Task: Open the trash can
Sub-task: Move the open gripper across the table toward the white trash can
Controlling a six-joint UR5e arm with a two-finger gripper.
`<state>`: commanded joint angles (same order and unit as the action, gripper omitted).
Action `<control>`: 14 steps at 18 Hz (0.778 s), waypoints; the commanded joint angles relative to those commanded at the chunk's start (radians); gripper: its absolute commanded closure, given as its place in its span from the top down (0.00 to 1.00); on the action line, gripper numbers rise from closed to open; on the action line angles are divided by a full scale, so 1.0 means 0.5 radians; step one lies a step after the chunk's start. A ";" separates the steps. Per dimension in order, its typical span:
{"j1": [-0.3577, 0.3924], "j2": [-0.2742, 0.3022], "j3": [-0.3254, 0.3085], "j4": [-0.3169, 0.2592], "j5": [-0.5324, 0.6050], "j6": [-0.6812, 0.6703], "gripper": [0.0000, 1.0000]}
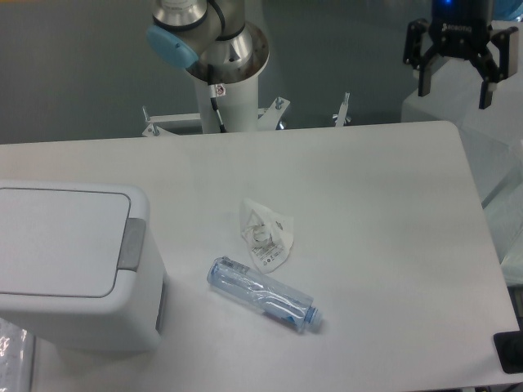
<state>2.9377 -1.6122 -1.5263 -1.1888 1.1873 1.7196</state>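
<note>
The trash can is a large white boxy bin at the table's left front, its flat lid lying down shut. A grey push-tab sits along the lid's right edge. My gripper hangs high at the far right, above the table's back right corner and far from the bin. Its two black fingers are spread apart with nothing between them.
A clear plastic bottle lies on its side in the middle front of the table. A crumpled white wrapper rests just behind it. The arm's white base column stands at the back edge. A dark object sits at the right front corner.
</note>
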 joint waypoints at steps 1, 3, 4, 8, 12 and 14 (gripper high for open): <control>-0.012 -0.003 -0.009 0.003 0.000 0.000 1.00; -0.037 -0.009 -0.006 -0.015 0.000 0.000 1.00; -0.064 -0.015 -0.003 -0.021 0.000 -0.009 1.00; -0.218 -0.043 0.021 -0.025 -0.021 -0.334 1.00; -0.288 -0.071 0.040 -0.025 -0.025 -0.457 1.00; -0.374 -0.074 0.043 -0.018 -0.043 -0.619 1.00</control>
<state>2.7506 -1.6490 -1.5048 -1.1981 1.1659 1.4102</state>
